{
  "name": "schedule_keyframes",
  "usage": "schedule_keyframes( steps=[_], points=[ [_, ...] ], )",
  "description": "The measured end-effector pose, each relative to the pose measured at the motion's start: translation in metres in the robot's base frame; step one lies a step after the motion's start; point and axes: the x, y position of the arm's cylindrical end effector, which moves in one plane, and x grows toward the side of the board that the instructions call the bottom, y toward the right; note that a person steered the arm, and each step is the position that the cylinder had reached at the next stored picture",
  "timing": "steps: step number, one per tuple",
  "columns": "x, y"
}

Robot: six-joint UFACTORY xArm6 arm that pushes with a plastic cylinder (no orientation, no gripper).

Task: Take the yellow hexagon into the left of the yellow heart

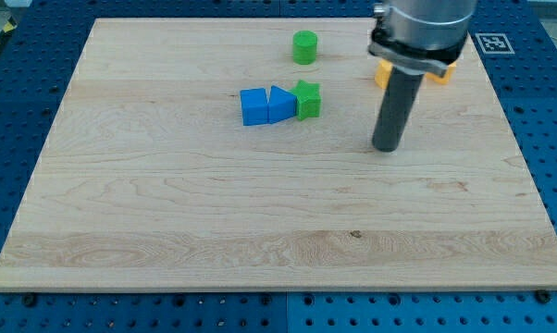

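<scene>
My tip point(387, 148) rests on the wooden board point(214, 213) at the view's right of centre. Two yellow-orange pieces show behind the arm's body near the view's top right, one point(381, 74) left of the rod and one point(442, 73) right of it. The arm hides most of them, so I cannot tell which is the hexagon, which is the heart, or whether they are two blocks. My tip stands below them in the view, apart from them.
A blue cube point(253, 106), a blue triangular block point(281, 104) and a green star point(307, 99) sit touching in a row left of my tip. A green cylinder point(304, 46) stands above them near the top edge.
</scene>
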Motion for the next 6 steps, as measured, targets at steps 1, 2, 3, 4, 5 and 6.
schedule_keyframes(
  steps=[1, 2, 3, 4, 5, 6],
  points=[
    [-0.032, 0.002],
    [-0.063, -0.002],
    [-0.095, -0.006],
    [-0.104, -0.014],
    [-0.104, -0.023],
    [-0.112, -0.046]
  ],
)
